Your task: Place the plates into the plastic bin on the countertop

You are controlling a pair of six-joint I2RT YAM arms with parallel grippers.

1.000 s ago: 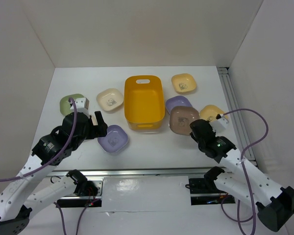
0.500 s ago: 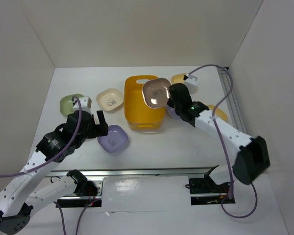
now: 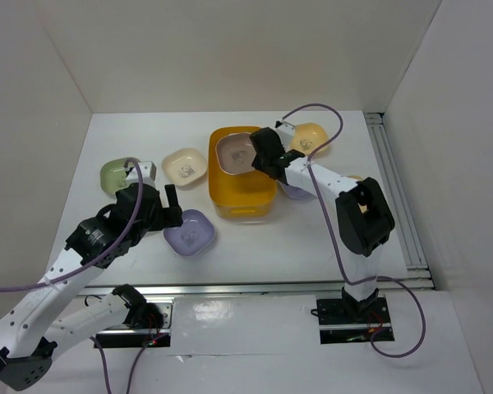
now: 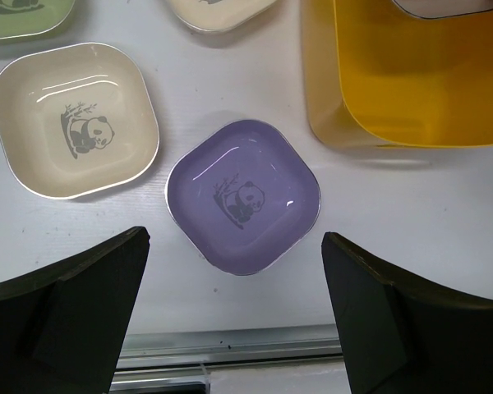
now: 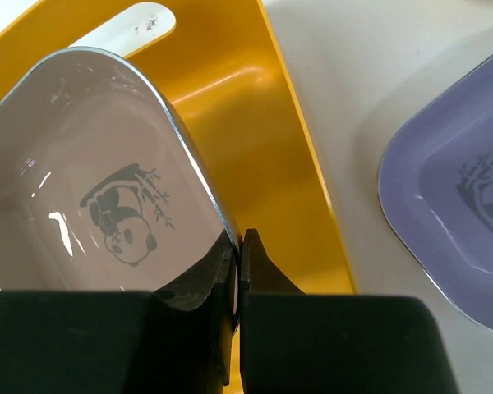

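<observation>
You're looking at a white table (image 3: pixel 255 246) boxed in by plain white walls: back wall (image 3: pixel 238 57) across the top, left wall (image 3: pixel 25 115), right wall (image 3: pixel 452 115). Metal rail (image 3: pixel 390 180) down the table's right edge, front rail (image 3: pixel 255 288) along the bottom. Light even, shadows soft.

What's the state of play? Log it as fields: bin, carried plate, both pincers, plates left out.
bin: orange tub, visible floor bare
carried plate: brown plate, held over the bin's far half
right pincer: shut on the brown plate's rim
left pincer: open, over the near lilac plate
left of bin, on the counter: green plate, cream plate, second cream plate, near lilac plate
right of bin: two yellow plates, far lilac plate
</observation>
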